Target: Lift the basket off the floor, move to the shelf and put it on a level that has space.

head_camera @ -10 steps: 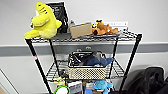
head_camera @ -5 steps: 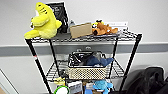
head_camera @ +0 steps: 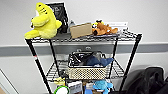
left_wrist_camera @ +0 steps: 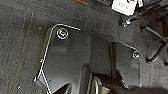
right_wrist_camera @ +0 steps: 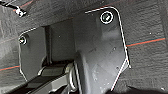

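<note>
Pale wall with a grey rail is backing the shelf (head_camera: 82,37). Basket (head_camera: 86,71) is sitting on the level (head_camera: 117,71) second from top, toward its front edge, black and blue cloth inside. Yellow plush (head_camera: 43,21) is sitting at the top tier's left corner, cardboard box (head_camera: 80,30) mid, orange plush (head_camera: 103,28) toward the right. Dark chair (head_camera: 147,80) is standing beside the rack's right post. Wrist views are facing the floor (left_wrist_camera: 20,37); cannot tell the jaws' state on either arm.
</note>
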### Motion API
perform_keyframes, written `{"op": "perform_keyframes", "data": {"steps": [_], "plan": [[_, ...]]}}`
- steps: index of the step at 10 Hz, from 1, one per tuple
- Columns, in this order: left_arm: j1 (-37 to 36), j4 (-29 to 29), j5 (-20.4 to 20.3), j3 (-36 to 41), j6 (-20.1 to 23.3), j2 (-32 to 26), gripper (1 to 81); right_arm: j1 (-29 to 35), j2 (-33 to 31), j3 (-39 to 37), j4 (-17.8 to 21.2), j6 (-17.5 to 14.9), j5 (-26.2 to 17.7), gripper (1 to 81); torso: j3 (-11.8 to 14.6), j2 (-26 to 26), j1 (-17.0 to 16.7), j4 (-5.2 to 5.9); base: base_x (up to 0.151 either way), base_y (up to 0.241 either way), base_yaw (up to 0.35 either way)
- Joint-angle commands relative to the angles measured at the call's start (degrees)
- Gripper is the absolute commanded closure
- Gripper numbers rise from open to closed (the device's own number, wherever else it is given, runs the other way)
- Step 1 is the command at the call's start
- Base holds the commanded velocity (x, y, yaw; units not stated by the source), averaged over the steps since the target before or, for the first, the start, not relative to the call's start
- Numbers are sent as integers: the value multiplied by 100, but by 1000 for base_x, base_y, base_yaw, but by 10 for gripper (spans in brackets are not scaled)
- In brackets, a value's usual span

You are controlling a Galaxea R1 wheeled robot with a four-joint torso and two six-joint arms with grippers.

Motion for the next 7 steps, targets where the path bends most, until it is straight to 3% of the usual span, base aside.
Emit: {"op": "perform_keyframes", "data": {"steps": [1,7], "plan": [[-120,187,322,-753,51,417,10,19,846,-1297,-367,-11,-217,10,0,0,0,0,0,0,0],[-15,362,313,-2053,51,1111,10,-174,1048,-1622,-420,-2,-164,10,0,-2,-2,0,0,0,0]]}}
